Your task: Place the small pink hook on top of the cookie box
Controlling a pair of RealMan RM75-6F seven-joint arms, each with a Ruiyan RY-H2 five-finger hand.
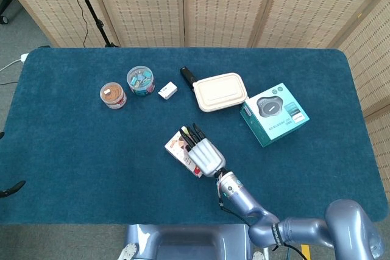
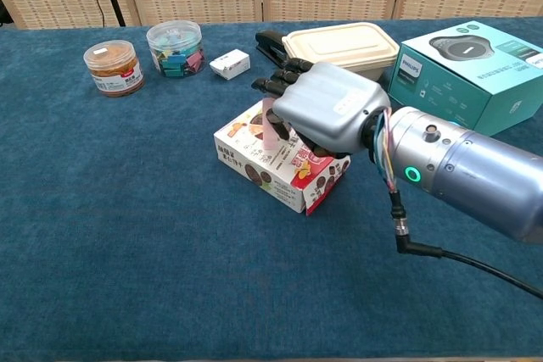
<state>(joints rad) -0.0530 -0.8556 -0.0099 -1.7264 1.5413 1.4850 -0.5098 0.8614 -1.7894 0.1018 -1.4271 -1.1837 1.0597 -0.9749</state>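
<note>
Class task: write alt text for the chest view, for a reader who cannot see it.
The robot's right hand hovers over a cookie box on a blue table, with a small pink hook on the box beside its fingers. Two jars, a lunch container and a teal box sit behind.

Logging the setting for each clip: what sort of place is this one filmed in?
Probably an indoor lab or test room, not a home. A table covered in blue carpet-like cloth stands before woven folding screens, a black stand with a cable rises at the back, and assorted props like a cookie box lie about.
</note>
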